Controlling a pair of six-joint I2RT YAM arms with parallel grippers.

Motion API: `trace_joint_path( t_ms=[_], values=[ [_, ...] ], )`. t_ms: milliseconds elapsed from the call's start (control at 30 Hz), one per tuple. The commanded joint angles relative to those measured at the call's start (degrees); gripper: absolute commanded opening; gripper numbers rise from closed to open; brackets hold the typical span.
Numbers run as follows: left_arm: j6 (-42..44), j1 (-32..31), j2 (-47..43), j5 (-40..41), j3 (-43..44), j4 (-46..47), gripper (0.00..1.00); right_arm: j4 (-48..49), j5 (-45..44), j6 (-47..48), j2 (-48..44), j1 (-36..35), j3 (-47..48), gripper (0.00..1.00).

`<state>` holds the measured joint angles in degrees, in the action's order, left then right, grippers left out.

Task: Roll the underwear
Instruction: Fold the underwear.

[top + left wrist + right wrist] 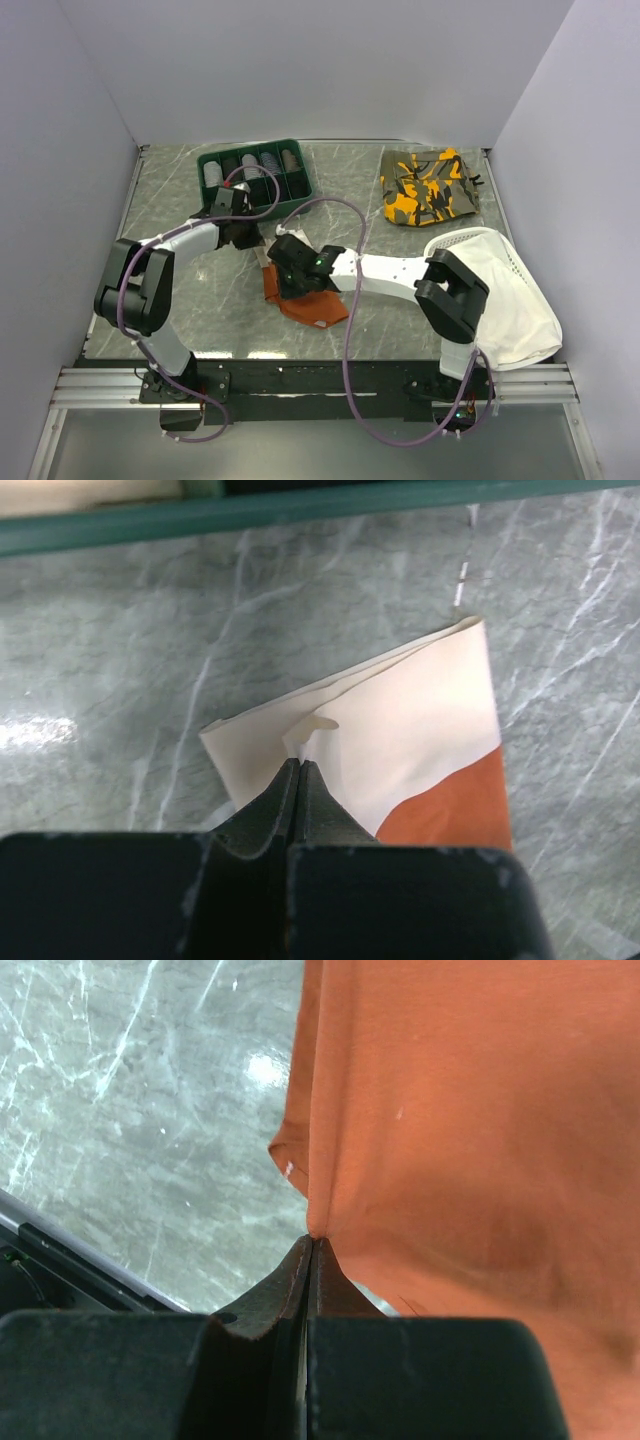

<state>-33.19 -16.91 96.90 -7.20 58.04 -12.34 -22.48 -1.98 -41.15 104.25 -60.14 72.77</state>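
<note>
The underwear (310, 302) lies on the marble table near the front middle, rust-orange with a cream-white waistband. My left gripper (252, 240) is shut on the cream waistband panel (400, 730); its jaws pinch a small fold of it, with the gripper (301, 765) at that fold. My right gripper (290, 275) is shut on the orange fabric (470, 1110); the jaws pinch a crease at the gripper (311, 1240). The fabric hangs slightly lifted from that pinch. Both grippers sit close together over the garment's left part.
A green divider tray (255, 177) with rolled garments stands at the back, its rim in the left wrist view (300, 510). An orange-and-olive camouflage garment (428, 186) lies back right. A white mesh bag with white cloth (505, 295) sits right. The table's front edge (60, 1250) is near.
</note>
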Motion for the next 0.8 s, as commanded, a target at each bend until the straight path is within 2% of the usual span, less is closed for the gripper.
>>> trace_joint_path(
  t_ms=[0,367,500,600,767],
  values=[
    [0.2,1.4,-2.7,1.8,-1.1,5.4,0.01,2.3,2.9,-1.0,2.0,-0.7,2.8,0.00],
    [-1.7,2.0,-0.9,2.7,-2.2,5.0,0.01,3.5,5.1,-0.8,4.6,-0.7,2.8,0.00],
    [-2.2,2.1,0.0,4.2,-1.6,3.7,0.05,3.8,5.6,-0.6,5.2,-0.7,3.2,0.00],
    [-2.5,2.1,-0.7,5.5,-1.6,2.9,0.12,4.6,6.2,-0.4,5.4,-0.6,2.7,0.02],
    [-2.9,2.3,-1.1,6.6,-0.8,1.2,0.34,6.2,8.1,-0.2,5.6,0.1,2.8,0.19]
  ],
)
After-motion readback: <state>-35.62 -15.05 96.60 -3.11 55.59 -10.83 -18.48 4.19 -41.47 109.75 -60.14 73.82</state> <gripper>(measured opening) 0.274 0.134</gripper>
